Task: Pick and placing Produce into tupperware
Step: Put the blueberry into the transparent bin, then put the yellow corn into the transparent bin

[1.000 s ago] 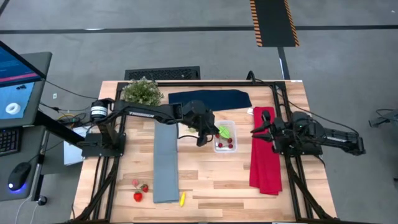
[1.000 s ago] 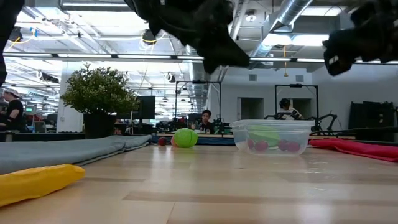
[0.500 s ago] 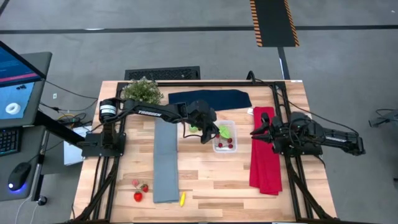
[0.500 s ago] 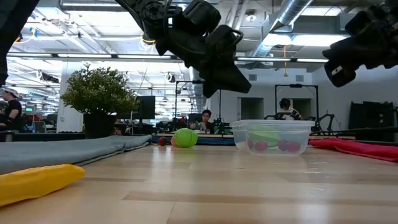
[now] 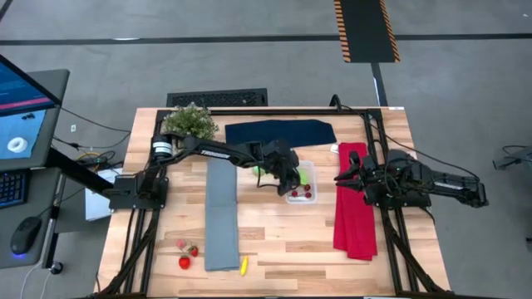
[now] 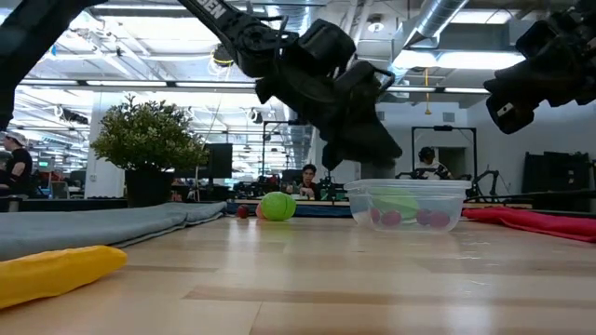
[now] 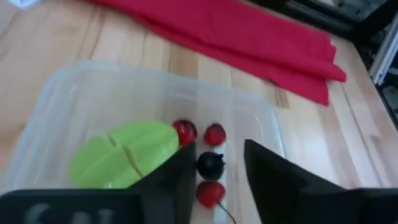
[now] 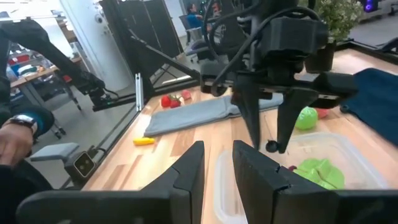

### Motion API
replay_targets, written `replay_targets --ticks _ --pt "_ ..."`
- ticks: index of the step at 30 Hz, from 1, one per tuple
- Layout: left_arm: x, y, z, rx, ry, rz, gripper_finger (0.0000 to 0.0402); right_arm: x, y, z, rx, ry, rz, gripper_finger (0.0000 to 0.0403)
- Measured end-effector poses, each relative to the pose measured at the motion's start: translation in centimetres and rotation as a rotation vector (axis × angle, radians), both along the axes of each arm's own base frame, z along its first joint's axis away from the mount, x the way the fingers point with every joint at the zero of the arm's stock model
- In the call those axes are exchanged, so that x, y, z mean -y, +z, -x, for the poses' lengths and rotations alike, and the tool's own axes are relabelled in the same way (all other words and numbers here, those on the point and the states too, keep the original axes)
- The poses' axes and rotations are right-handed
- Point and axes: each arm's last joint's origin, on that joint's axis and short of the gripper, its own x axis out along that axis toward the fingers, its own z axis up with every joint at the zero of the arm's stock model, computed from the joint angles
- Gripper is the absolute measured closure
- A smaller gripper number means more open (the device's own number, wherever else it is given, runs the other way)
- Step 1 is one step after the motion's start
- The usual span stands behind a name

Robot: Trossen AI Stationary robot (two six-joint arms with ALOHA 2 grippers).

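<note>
my tub (image 7: 81,87): clear | in it: lime-green piece (image 7: 124,155), red cherries (image 7: 214,134) | above it: one dark cherry (image 7: 211,165) | cloth (image 7: 249,43), upper right: red

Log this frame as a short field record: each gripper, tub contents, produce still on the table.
left gripper: over the clear tub, fingers parted, a dark cherry between the tips
right gripper: waiting above the red cloth, fingers slightly apart, nothing held
tub contents: lime-green piece, red cherries
still on table: green ball, strawberries, yellow piece
</note>
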Motion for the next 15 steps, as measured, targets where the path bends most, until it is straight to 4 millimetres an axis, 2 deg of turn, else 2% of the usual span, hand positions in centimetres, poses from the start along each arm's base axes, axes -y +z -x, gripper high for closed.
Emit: replay_targets --ticks 4,8,13,15 --pt "0.1 1.1 -0.4 0.044 -0.006 -0.017 0.0213 0.0 -0.1 0.0 -0.007 0.001 -0.001 0.0296" --pt "-0.2 1.2 -0.3 0.041 -0.020 0.011 0.0164 0.0 -0.1 0.0 -0.006 0.001 -0.001 0.0296" --pt "-0.2 1.3 -0.3 0.051 -0.053 0.014 0.0140 0.0 -0.1 0.0 -0.007 0.001 -0.002 0.0296" --pt "-0.2 1.7 0.0 0.075 -0.150 0.046 0.0139 0.0 -0.1 0.0 -0.007 0.001 -0.002 0.0296"
